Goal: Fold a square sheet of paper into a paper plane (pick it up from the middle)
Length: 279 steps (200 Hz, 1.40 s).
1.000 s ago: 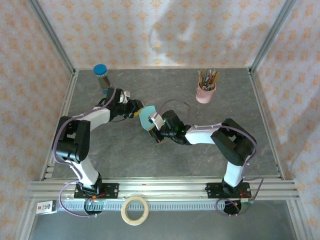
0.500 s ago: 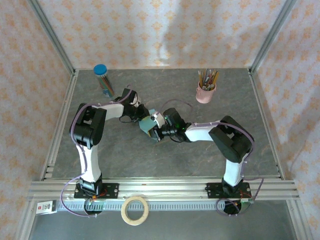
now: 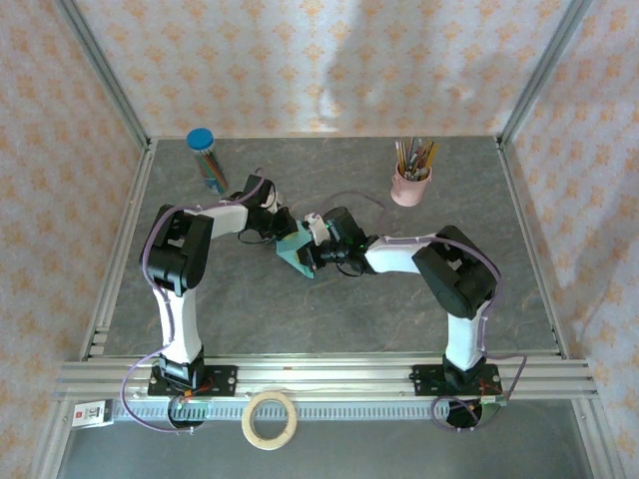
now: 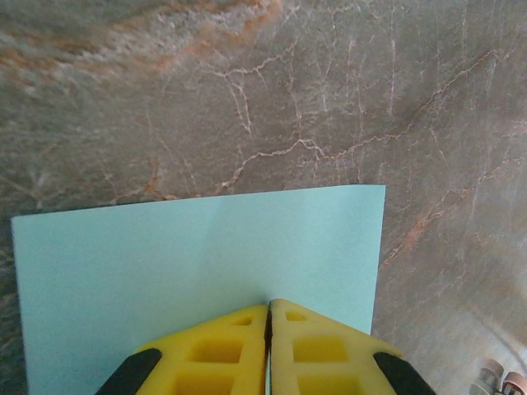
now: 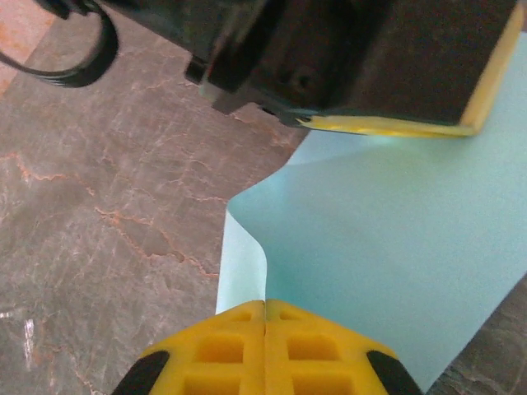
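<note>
Both claws clenched on thin square light-turquoise paper sheet point(image 3: 296, 249): left gripper point(image 4: 269, 309) pressing down inside the edges, right gripper point(image 5: 264, 306) opposite; sheet left of pink pencil cup point(image 3: 410, 187).

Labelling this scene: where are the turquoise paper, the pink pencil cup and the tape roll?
turquoise paper point(image 4: 198, 255), left wrist view, middle of the sheet.
pink pencil cup point(image 3: 410, 192), top external view, its side wall.
tape roll point(image 3: 250, 420), top external view, ring's left side.

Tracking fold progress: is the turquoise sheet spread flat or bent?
Bent, not flat. In the right wrist view the square sheet of paper curls over at its left edge, pinched in the shut right end effector.
</note>
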{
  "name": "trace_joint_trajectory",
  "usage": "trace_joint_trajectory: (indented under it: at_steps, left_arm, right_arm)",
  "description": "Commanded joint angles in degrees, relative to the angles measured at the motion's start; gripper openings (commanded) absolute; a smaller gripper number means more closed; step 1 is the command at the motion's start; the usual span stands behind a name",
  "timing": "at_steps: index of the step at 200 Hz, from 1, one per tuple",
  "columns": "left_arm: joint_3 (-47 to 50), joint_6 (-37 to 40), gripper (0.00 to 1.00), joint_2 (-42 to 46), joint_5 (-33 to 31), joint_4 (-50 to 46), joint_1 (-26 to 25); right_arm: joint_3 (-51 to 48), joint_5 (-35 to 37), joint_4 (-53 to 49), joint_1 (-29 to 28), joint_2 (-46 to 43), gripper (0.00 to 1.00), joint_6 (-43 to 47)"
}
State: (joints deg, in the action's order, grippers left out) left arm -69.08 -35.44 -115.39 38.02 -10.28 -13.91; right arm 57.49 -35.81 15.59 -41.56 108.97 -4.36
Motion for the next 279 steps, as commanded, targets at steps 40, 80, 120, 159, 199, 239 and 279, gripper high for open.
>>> trace_joint_trajectory:
  at_steps: [40,80,120,159,199,239,279]
  left_arm:
    - [0.86,1.49,0.12,-2.37,-3.4,-4.32,-0.85]
    - [1.07,1.18,0.12,-2.69,-3.3,-4.04,-1.03]
    - [0.74,1.45,0.11,-3.34,-3.08,-4.26,-1.39]
    - [0.69,1.52,0.11,-3.61,-3.09,-4.31,-1.64]
    - [0.58,1.52,0.11,-3.61,-2.99,-4.44,-1.68]
    - [-1.5,1.52,0.12,-1.68,-2.78,-5.61,-1.73]
    - [-3.26,1.52,0.23,2.83,-2.46,-5.79,-1.68]
  right_arm:
    - [1.66,4.94,-5.29,0.34,0.53,0.02,-3.33]
    - [1.1,7.77,-5.87,0.34,-0.19,0.02,-5.18]
    - [0.33,9.97,-5.21,0.34,-1.3,0.02,-5.66]
    - [0.66,10.66,-5.95,0.34,-0.59,0.02,-6.04]
    - [0.86,10.95,-6.19,0.34,-0.18,0.02,-5.92]
    - [0.85,10.02,-6.55,0.34,0.41,0.02,-5.74]
    - [1.3,9.06,-7.37,0.34,0.98,0.02,-5.68]
